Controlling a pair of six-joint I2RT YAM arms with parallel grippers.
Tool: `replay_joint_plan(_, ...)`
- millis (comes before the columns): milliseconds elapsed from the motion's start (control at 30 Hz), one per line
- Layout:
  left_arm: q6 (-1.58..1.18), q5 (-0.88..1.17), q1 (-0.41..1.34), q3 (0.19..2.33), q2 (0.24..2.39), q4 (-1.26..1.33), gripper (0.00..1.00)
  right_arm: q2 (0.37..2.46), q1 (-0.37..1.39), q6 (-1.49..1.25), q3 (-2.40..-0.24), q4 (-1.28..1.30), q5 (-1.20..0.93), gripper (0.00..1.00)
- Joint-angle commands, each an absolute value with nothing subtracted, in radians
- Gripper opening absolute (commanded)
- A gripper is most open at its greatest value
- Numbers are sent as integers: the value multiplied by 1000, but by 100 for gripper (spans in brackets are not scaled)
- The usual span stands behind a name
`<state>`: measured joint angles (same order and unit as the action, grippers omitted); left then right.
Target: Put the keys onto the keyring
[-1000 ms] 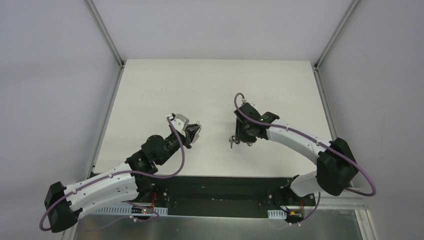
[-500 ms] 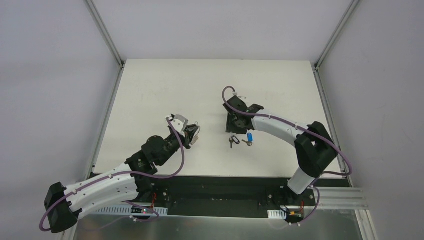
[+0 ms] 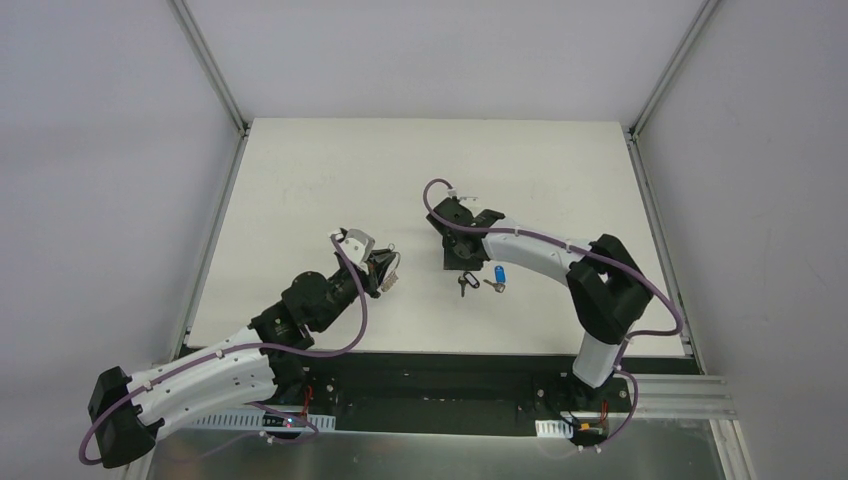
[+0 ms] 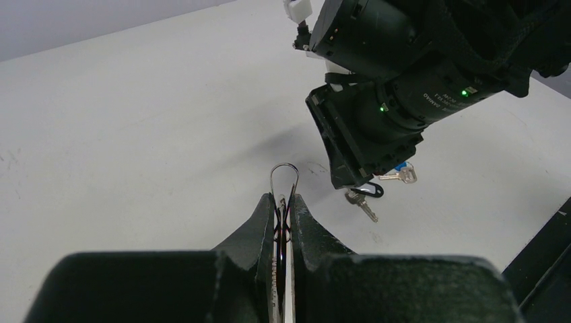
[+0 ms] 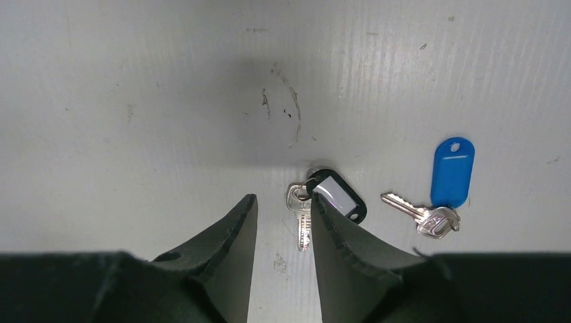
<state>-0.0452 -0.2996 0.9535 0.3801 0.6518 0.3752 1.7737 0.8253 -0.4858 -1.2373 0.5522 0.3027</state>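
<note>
The thin silver keyring [image 4: 284, 176] sticks out as a wire loop past the tips of my left gripper [image 4: 284, 199], which is shut on it above the table, left of centre [image 3: 388, 270]. Two keys lie flat on the white table. One carries a black tag [image 5: 339, 196], the other a blue tag [image 5: 452, 171]. My right gripper [image 5: 283, 198] is open and low over the table. The black-tagged key's blade [image 5: 303, 225] shows in the gap by its right finger, which covers part of the tag. From above, both keys [image 3: 480, 282] lie just in front of the right gripper [image 3: 460, 264].
The white table [image 3: 330, 180] has raised metal rails along its left and right edges. A black strip with the arm bases [image 3: 440, 385] runs along the near edge. The right wrist [image 4: 397, 101] hangs close in front of the keyring's loop.
The right arm has swung left and back, uncovering the blue tag that lay under its gripper. The left arm and the keyring have barely moved.
</note>
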Motion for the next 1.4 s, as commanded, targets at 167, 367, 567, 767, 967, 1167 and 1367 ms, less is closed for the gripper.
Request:
replay_joint_plan(167,-66,-322,937,376,628,405,0,1807,875,-496,-1271,620,405,36)
replay_joint_plan(367,-67,-319,936,374,630,404,0,1830,887,-490,-1278,621,433,35)
replay_joint_plan(567,-66,-319,935,374,630,405,0,1849,894,-484,-1285,621,453,30)
replay_joint_plan(767,-68,-317,933,374,631,405,0,1867,901,-476,-1298,626,462,27)
replay_joint_plan(967,-67,-317,934,371,629,405,0,1868,909,-471,-1301,638,479,21)
replay_joint_plan(1167,-70,-315,931,371,635,409,0,1869,909,-467,-1301,647,494,16)
replay_joint_plan(1367,-71,-310,932,371,637,411,0,1878,912,-466,-1300,649,494,15)
